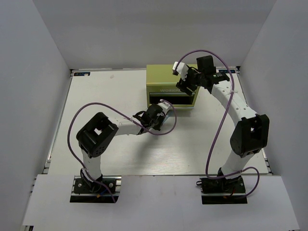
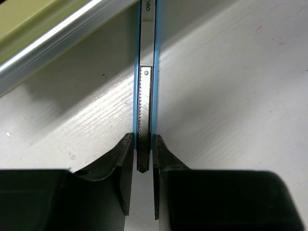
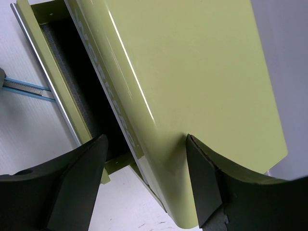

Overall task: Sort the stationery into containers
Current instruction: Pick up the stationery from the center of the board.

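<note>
Left wrist view: my left gripper (image 2: 143,140) clamps the pale blue-silver utility knife, lying on the table (image 2: 231,96) beside the chest (image 3: 202,72). My right gripper (image 3: 144,147) stands released over the chest's front edge; one drawer (image 3: 48,82) is open.

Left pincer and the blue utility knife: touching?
Touching. Left wrist view: both fingers of the left pincer sit flush against the blue utility knife, no gap.

The blue-silver utility knife (image 2: 146,86) lies flat on the white table (image 2: 231,96), just beside the yellow-green chest (image 3: 192,72), whose one drawer (image 3: 84,82) stands open.
</note>
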Controlling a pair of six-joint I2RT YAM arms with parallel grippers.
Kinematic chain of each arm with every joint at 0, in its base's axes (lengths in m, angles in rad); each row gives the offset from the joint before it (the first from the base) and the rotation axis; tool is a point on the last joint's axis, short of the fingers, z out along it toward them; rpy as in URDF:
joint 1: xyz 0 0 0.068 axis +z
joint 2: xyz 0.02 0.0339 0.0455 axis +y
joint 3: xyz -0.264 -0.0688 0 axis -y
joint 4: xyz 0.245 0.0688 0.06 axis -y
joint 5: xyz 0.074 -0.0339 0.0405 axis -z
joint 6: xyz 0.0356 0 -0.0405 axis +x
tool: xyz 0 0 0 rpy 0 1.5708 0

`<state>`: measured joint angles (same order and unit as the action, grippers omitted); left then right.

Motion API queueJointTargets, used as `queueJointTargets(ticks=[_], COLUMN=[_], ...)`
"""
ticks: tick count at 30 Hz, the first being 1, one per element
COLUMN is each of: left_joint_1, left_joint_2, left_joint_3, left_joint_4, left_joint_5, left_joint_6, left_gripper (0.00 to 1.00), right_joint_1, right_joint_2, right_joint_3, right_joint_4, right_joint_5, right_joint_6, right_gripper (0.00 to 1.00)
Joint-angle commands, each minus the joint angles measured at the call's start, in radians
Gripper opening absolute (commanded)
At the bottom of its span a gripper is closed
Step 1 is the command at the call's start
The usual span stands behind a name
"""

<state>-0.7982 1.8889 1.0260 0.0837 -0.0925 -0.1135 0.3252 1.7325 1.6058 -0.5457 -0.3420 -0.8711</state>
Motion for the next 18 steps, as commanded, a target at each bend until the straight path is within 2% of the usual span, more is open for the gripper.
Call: queueJointTargets(ticks=[1, 6, 8, 12, 18], left_joint_1=[-0.004, -0.013, -0.013, -0.013, -0.013], left_joint_2=[-0.026, -0.151, -0.201, -0.328, -0.41], left_joint_3=[-0.043, -0.155, -0.194, -0.216, -0.225], left_joint_4=[-0.145, -0.108, -0.108, -0.108, -0.117], left_joint_5=[0.005, 0.027, 0.075, 0.183, 0.221], left_joint_6=[-0.02, -0.011, 0.017, 0.141, 0.267], left_gripper=[0.13, 0.06, 0.01, 0.0, 0.0], right_joint_1=[-0.011, -0.008, -0.012, -0.014, -0.026], right_joint_2=[-0.011, -0.028, -0.034, -0.05, -0.08], right_joint_3=[-0.044, -0.072, -0.081, -0.092, -0.13], right_joint_4=[-0.134, -0.122, -0.119, -0.103, -0.088], right_joint_5=[-0.002, 0.003, 0.001, -0.002, -0.005], right_joint_6=[0.041, 0.043, 0.047, 0.067, 0.076], right_gripper=[0.71, 0.71, 0.71, 0.71, 0.71])
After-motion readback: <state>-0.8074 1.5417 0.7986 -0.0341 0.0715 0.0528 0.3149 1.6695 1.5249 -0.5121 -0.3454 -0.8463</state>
